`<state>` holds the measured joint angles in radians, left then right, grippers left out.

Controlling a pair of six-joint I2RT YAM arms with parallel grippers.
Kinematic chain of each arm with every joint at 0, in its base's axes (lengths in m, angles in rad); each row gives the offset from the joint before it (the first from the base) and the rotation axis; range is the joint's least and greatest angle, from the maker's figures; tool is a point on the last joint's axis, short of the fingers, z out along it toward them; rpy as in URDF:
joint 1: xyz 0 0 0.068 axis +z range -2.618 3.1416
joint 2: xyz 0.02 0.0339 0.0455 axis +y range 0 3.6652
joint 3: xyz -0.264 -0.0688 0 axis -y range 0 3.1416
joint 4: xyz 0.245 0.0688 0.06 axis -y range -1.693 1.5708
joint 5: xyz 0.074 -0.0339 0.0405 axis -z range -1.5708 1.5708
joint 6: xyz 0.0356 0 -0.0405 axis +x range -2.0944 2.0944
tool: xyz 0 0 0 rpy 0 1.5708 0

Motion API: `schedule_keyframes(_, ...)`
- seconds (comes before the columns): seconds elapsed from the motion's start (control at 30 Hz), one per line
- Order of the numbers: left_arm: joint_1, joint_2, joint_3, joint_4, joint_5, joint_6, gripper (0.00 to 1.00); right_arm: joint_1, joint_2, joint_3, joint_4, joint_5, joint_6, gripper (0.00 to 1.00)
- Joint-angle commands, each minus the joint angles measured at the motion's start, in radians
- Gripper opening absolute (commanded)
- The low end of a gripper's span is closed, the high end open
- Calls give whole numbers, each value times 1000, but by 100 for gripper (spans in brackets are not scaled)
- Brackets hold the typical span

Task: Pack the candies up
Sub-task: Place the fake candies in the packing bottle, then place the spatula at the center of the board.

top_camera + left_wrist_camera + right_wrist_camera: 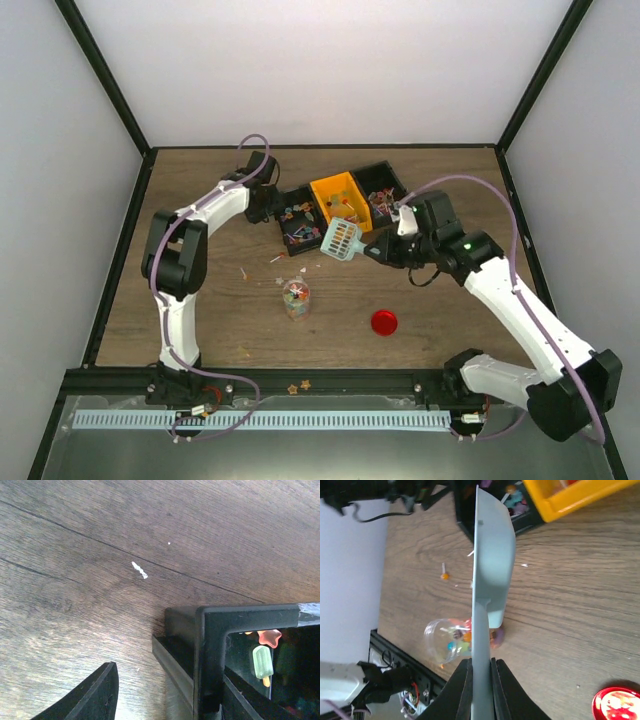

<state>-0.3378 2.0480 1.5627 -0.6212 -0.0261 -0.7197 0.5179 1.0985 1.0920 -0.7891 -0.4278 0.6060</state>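
The candies fill a black bin (pixel 301 222), and some lie in a clear jar (pixel 295 297) that shows near the front rail in the right wrist view (pixel 451 641). My right gripper (pixel 481 680) is shut on the handle of the teal scoop (pixel 492 555), which hangs empty above the table between bin and jar. My left gripper (pixel 167 700) straddles the black bin's corner (pixel 215 625). Its left finger (pixel 95 695) stands clear of the wall, and the other is hidden. A green and a red candy (pixel 262 661) show inside.
A yellow bin (pixel 338 194) and a second black bin (pixel 381 187) stand to the right of the first. A red round lid (pixel 384 322) lies on the wood right of the jar. Some loose candies lie left of the scoop, and two sit on the front rail (pixel 297 386).
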Motion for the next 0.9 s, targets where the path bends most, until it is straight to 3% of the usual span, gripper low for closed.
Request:
schedule_keyframes(0.0,-1,-38,9,-41,-43,41,49,-85,7,-110,161,-88,75,1)
schedule_keyframes(0.27,-37,-66,-45,-68,-48,27,43,-124,57,-364,558,-340,151,1)
schedule_keyframes(0.43,-46,-59,-38,-84,-50,-15,41,-125,151,-409,610,-365,100,1)
schedule_keyframes(0.67,-48,-76,-14,-114,-78,-28,57,-139,296,-431,652,-402,18,2)
schedule_keyframes(0.73,-49,-88,-10,-139,-78,-55,61,-143,330,-433,674,-407,10,7)
schedule_keyframes(0.87,-51,-125,-59,-149,-72,-109,64,-153,397,-418,690,-390,-10,30)
